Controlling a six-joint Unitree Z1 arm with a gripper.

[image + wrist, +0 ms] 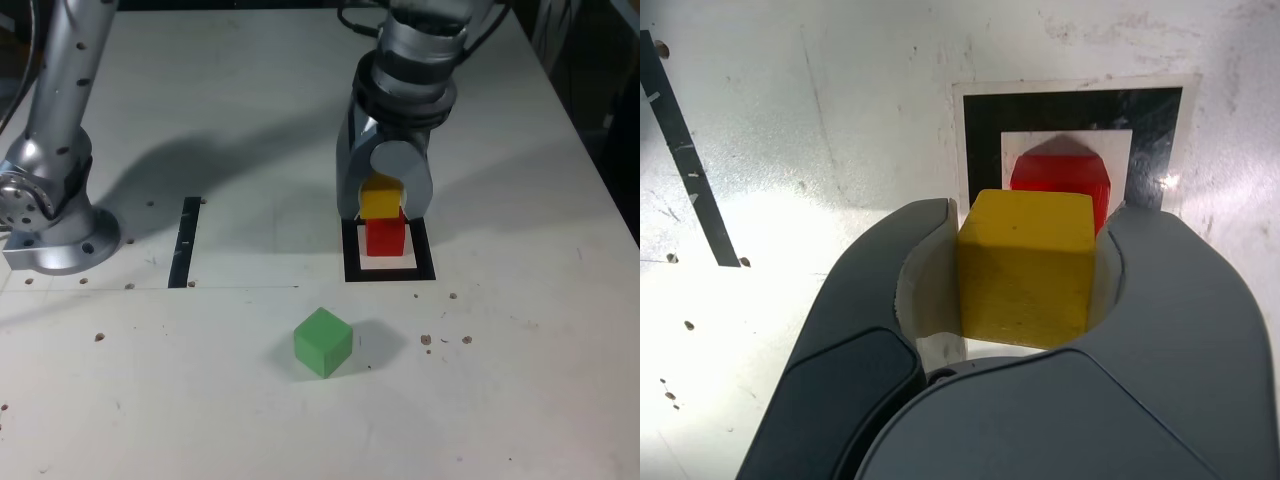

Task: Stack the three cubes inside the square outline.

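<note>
Catalogued first, at the near part of the table (200, 400), is one green cube (323, 342), set apart from the other two cubes and turned so that an edge is presented to the exterior view (a soft shadow is cast to that view's right). Behind it, one square outline (390, 274) is listed, thick and black, with a white centre. Within its border one red cube (385, 238) is placed, its top partly masked in the exterior view by the item above. Next is entered one yellow cube (380, 198), pinched between the two fingers of the gripper (383, 216) and held over the outline's area; in the wrist view the red cube is partly covered by it (whether the two are in contact cannot be told). The arm (410, 75) is seen reaching down from the exterior view's top edge, grey and metallic. Toward the exterior view's left, one narrow black strip (185, 243) is recorded, laid on the pale surface well apart from the outline. Farther to that side, one silvery upright (60, 150) is noted, mounted on a round foot (its upper end is cut off by the frame).
</note>
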